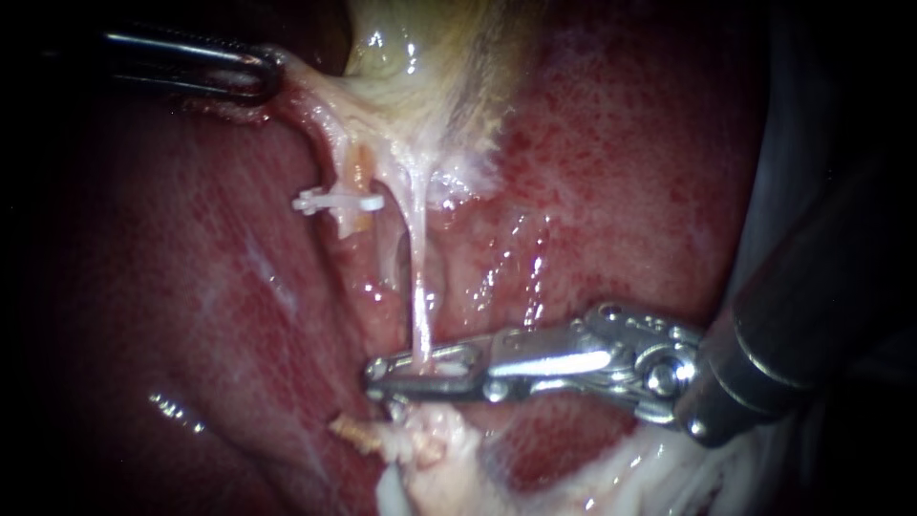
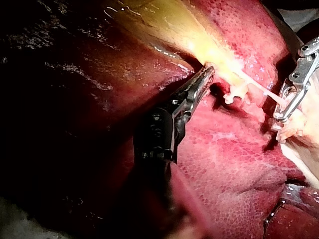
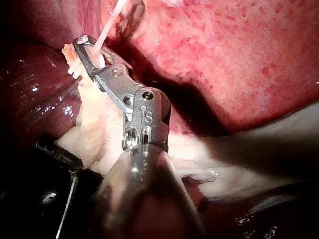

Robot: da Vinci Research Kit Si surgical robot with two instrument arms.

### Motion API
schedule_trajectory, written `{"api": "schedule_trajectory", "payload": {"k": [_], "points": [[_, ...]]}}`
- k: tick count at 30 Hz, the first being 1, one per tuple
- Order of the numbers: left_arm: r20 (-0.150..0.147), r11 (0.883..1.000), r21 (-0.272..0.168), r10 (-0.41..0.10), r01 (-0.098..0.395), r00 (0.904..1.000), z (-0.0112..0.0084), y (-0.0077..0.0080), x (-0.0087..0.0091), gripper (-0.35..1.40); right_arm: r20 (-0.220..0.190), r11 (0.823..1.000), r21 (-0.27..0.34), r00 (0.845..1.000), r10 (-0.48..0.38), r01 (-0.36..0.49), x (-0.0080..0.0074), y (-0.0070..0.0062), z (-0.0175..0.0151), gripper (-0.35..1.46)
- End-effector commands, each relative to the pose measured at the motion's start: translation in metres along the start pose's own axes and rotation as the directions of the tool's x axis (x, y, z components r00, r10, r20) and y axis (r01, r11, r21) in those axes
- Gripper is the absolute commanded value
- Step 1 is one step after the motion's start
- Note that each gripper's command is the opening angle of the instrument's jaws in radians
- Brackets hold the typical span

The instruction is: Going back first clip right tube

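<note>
Backing the steel right instrument (image 1: 374,375) straight off the thin pale tube (image 1: 418,287) avoids tearing it. Its pincer's state is unclear; the left instrument (image 1: 272,76) clenches yellowish tissue (image 1: 315,100).

The dark red, wet, finely mottled liver (image 1: 630,153) fills most of the endoscope view, with glints of light on it towards 8 o'clock. The yellowish, soft-walled gallbladder (image 1: 420,57) comes in at 12 o'clock, its pale fibrous lower edge fraying out over the liver. A ragged clump of cream-white fatty tissue (image 1: 430,459) lies on the liver at 6 o'clock. A smooth grey-white band (image 1: 778,134), its material unclear, runs along the edge towards 3 o'clock.
</note>
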Motion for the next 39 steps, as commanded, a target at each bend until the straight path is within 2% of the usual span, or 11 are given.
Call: {"api": "schedule_trajectory", "payload": {"k": [1,3,6,10,14,15,22,26,28,33,39], "points": [[0.000,1.000,0.000,0.000,0.000,1.0000,0.0000,0.0000,0.0000,-0.35,-0.001,1.000,-0.002,1.000,0.005,-0.005,0.0000,0.0001,0.0001,-0.25],[0.000,1.000,0.000,0.000,0.000,1.0000,0.0000,0.0000,0.0000,-0.35,-0.003,1.000,-0.006,1.000,-0.025,0.025,-0.0001,0.0004,0.0003,0.15],[0.000,1.000,0.000,0.000,0.000,1.0000,0.0000,0.0000,0.0000,-0.35,-0.028,0.993,-0.058,0.994,-0.103,0.101,0.0000,0.0012,0.0006,0.44],[0.000,1.000,0.000,0.000,0.000,1.0000,0.0000,0.0000,0.0000,-0.35,-0.017,0.978,-0.104,0.983,-0.182,0.180,0.0000,0.0022,0.0002,0.49],[0.000,1.000,-0.001,0.000,0.000,1.0000,-0.0001,-0.0001,-0.0001,-0.35,0.034,0.945,-0.131,0.954,-0.298,0.300,-0.0002,0.0028,-0.0008,0.50],[0.000,1.000,-0.001,0.000,0.000,1.0000,-0.0001,-0.0001,-0.0001,-0.35,0.045,0.931,-0.132,0.941,-0.336,0.339,-0.0003,0.0028,-0.0012,0.50],[0.000,1.000,-0.001,0.000,0.000,1.0000,-0.0001,-0.0001,-0.0001,-0.35,0.071,0.866,-0.123,0.875,-0.479,0.484,0.0008,0.0011,-0.0052,0.50],[0.000,1.000,-0.001,0.000,0.000,1.0000,-0.0001,-0.0001,-0.0001,-0.35,0.120,0.821,-0.119,0.829,-0.546,0.558,0.0017,0.0000,-0.0088,0.50],[0.000,1.000,-0.001,0.000,0.000,1.0000,-0.0001,-0.0001,-0.0001,-0.35,0.136,0.805,-0.119,0.813,-0.567,0.581,0.0020,-0.0004,-0.0105,0.50],[0.000,1.000,0.000,0.000,0.000,1.0000,-0.0001,-0.0001,-0.0001,-0.35,0.168,0.775,-0.128,0.784,-0.598,0.619,0.0028,-0.0013,-0.0145,0.50],[-0.001,1.000,0.007,0.003,-0.003,1.0000,0.0009,-0.0001,-0.0007,-0.35,0.185,0.767,-0.146,0.779,-0.598,0.624,0.0033,-0.0017,-0.0169,0.50]]}}
